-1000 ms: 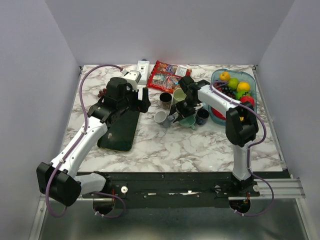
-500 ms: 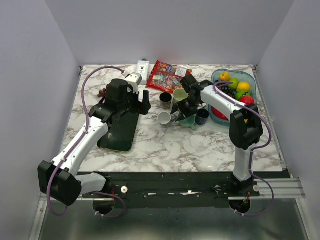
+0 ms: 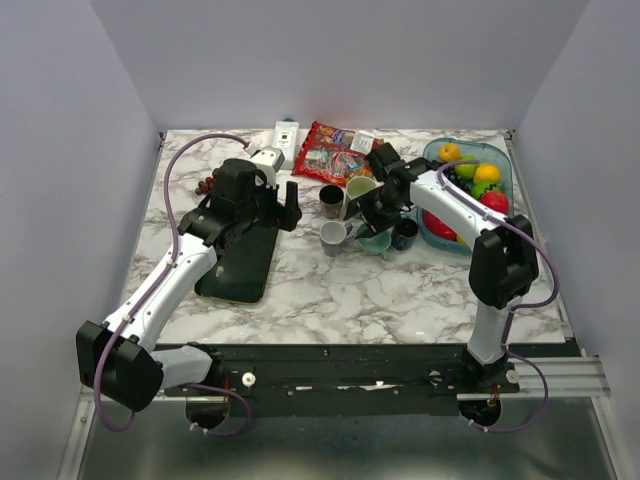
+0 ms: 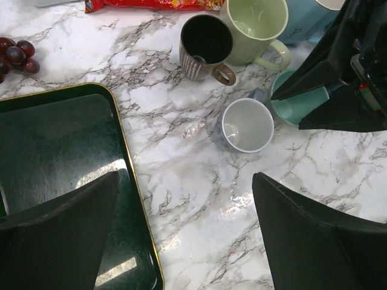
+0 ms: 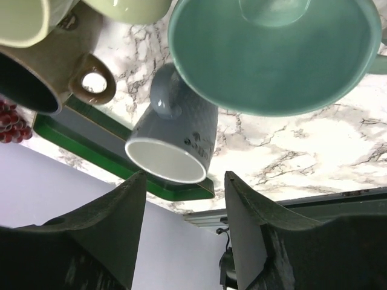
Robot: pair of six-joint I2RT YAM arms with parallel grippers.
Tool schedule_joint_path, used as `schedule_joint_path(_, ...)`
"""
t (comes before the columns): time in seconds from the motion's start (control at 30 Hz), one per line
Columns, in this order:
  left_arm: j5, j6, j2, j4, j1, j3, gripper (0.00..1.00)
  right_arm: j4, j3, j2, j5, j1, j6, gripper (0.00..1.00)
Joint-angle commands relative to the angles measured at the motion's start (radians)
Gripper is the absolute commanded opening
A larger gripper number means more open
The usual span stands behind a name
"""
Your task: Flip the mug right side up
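Grey mug (image 4: 245, 125) stands mouth-up on the marble table (image 4: 181, 151), its white inside bare. Just beside it, a teal cup (image 4: 294, 104) is half covered by the right gripper (image 5: 185, 175), whose fingers are spread and hold nothing. The left gripper (image 4: 185, 181), likewise spread wide, hovers by the green tray (image 4: 54, 145). A blue bin (image 3: 505, 175) holds fruit.

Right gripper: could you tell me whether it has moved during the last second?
Yes: in the top view the right gripper has shifted slightly up and right, towards the blue plastic fruit basket.
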Motion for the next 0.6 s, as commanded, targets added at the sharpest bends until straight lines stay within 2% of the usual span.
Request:
schedule_joint_path(0.0,0.007,0.004,-0.021,0.006,-0.003,-0.003,0.99,-0.023,-0.029,-0.081,0.102,0.007,-0.010,0.63)
schedule_joint_path(0.17,-0.074,-0.025,-0.033,-0.025,-0.003,0.017,0.99,-0.033,-0.035,-0.153,0.223,0.006,-0.098,0.68)
schedule_joint_path(0.27,-0.122,-0.051,-0.045,-0.045,-0.003,0.031,0.99,-0.040,-0.043,-0.225,0.361,0.003,-0.160,0.74)
schedule_joint_path(0.37,-0.229,-0.077,-0.067,-0.066,-0.003,0.036,0.99,-0.051,-0.070,-0.331,0.545,-0.013,-0.253,0.83)
schedule_joint_path(0.4,-0.284,-0.086,-0.070,-0.077,-0.001,0.039,0.99,-0.039,-0.087,-0.365,0.634,-0.025,-0.331,0.89)
schedule_joint_path(0.5,-0.333,-0.094,-0.062,-0.123,-0.001,0.063,0.99,0.071,-0.228,-0.543,0.751,-0.051,-0.483,1.00)
schedule_joint_path(0.57,-0.360,-0.104,-0.058,-0.144,-0.001,0.088,0.99,0.159,-0.293,-0.619,0.757,-0.082,-0.539,1.00)
